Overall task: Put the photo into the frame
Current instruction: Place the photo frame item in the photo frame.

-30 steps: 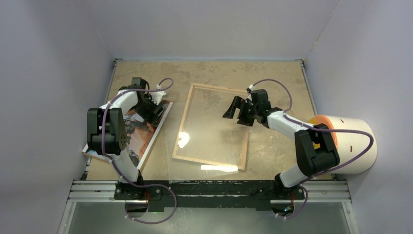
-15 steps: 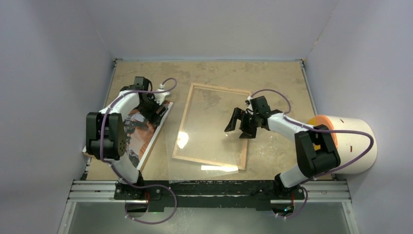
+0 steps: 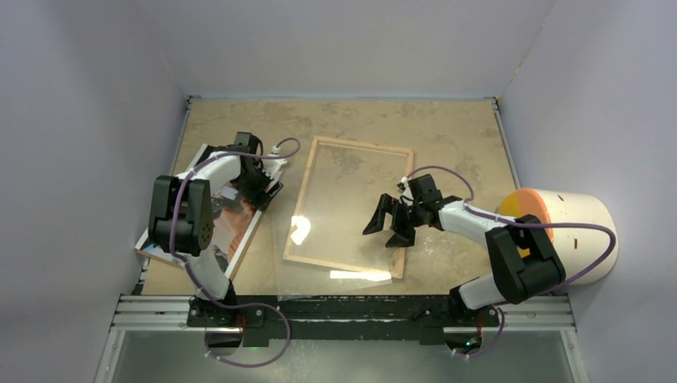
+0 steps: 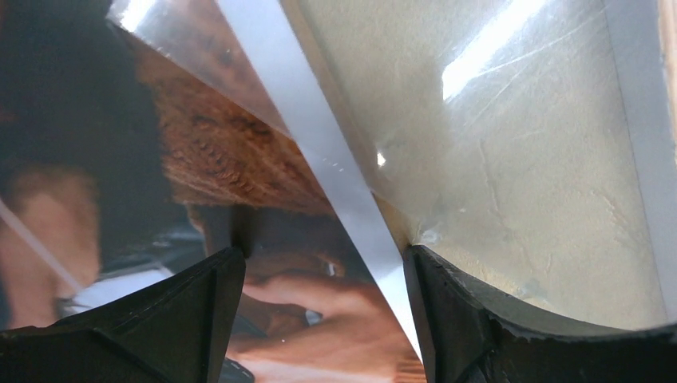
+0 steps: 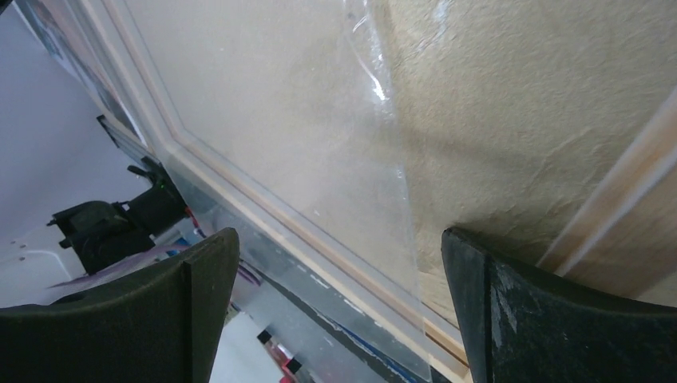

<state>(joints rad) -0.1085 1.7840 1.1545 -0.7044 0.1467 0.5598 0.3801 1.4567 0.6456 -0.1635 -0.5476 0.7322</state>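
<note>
Photo (image 3: 235,219) paper, dark with orange-brown patches and a thin white border, is seen lying flat at the left of the tan table (image 3: 447,128). It is outside the frame (image 3: 300,196), which is laid wood-coloured face up at the table's middle, close beside the photo but apart from it. A clear sheet (image 3: 301,230) is spread across the frame's opening and reaches past its near rail.

The left gripper (image 3: 265,185) is lowered over the photo's far right corner. In the left wrist view its jaws are parted, with the white border running between them; nothing is clasped, and contact with the print cannot be judged.

The right gripper (image 3: 383,227) is held over the frame's near right part, jaws spread wide and empty. A white cylinder with an orange end (image 3: 575,231) is lying at the table's right edge.
</note>
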